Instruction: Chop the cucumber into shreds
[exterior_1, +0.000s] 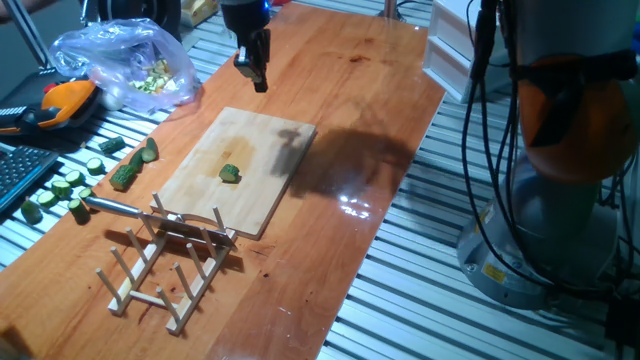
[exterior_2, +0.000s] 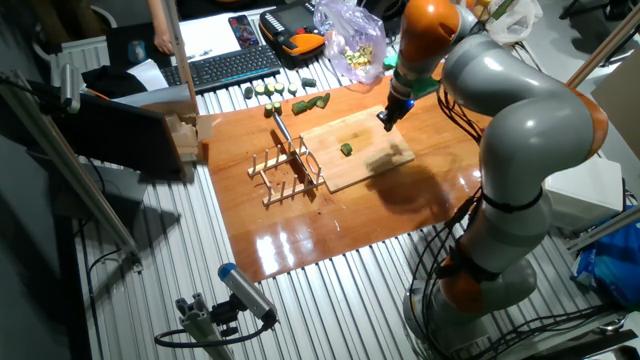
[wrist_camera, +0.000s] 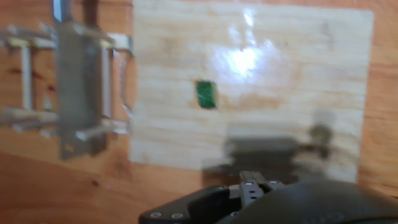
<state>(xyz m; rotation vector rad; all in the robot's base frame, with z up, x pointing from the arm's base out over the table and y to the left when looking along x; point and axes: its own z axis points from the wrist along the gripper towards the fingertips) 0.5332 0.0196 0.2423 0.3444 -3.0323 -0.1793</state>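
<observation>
The cucumber (exterior_1: 230, 174) is a small dark green chunk lying near the middle of the wooden cutting board (exterior_1: 265, 140). It also shows in the other fixed view (exterior_2: 346, 149) and in the hand view (wrist_camera: 206, 94). My gripper (exterior_1: 255, 75) hangs in the air above the board's far end, well apart from the chunk, and it also shows in the other fixed view (exterior_2: 385, 118). Its fingers (wrist_camera: 247, 184) look pressed together with nothing between them. No shreds show.
A knife (exterior_1: 125, 209) lies across a wooden rack (exterior_1: 170, 262) at the board's near end. Round cucumber slices (exterior_1: 58, 190) and a longer cucumber piece (exterior_1: 125, 175) lie to the left. A plastic bag (exterior_1: 125, 55) and a keyboard (exterior_2: 225, 65) sit beyond.
</observation>
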